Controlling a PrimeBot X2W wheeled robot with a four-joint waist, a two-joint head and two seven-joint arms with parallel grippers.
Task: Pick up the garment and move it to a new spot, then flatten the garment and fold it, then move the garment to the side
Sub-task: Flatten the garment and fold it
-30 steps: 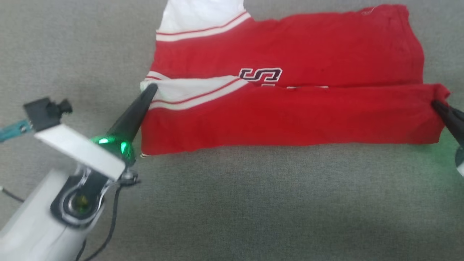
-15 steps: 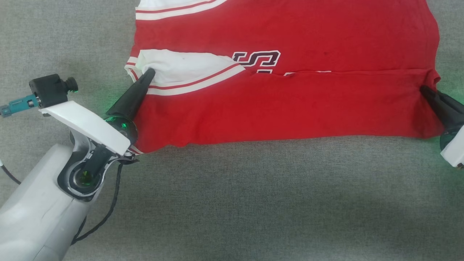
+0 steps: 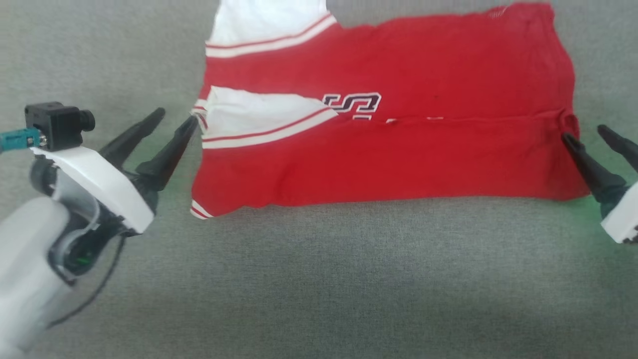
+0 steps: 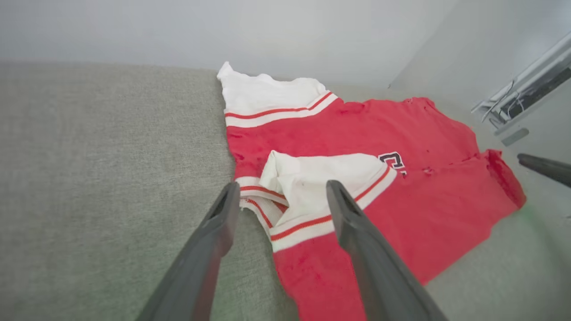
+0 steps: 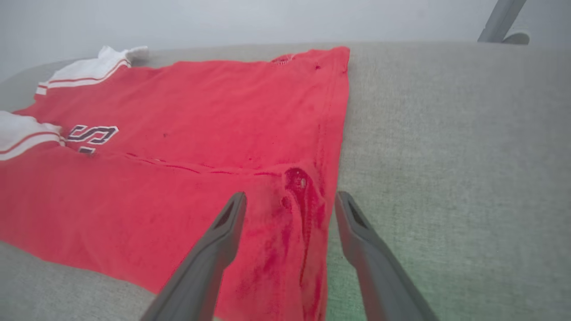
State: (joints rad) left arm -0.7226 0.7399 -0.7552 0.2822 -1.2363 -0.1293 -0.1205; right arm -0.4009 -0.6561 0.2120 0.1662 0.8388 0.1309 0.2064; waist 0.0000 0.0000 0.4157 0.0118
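The red garment (image 3: 398, 159) lies flat on the grey padded surface, its near part folded up over itself, with a white sleeve (image 3: 249, 117) and striped trim on the left. My left gripper (image 3: 176, 115) is open just left of that sleeve, touching nothing. In the left wrist view the left gripper (image 4: 282, 186) straddles the sleeve's edge on the garment (image 4: 401, 214) from above. My right gripper (image 3: 583, 133) is open at the garment's right edge. The right wrist view has the right gripper (image 5: 291, 196) open over a rumpled corner of the garment (image 5: 200, 116).
Grey fabric surface (image 3: 319, 279) stretches wide in front of the garment and to both sides. A pale wall rises behind it. A metal frame (image 4: 522, 98) stands beyond the far right end. The right gripper's finger (image 4: 542, 167) pokes in at the left wrist view's right edge.
Both grippers have opened and let go of the folded edge, which now rests on the garment. Both have drawn back a little outward. The head camera has shifted.
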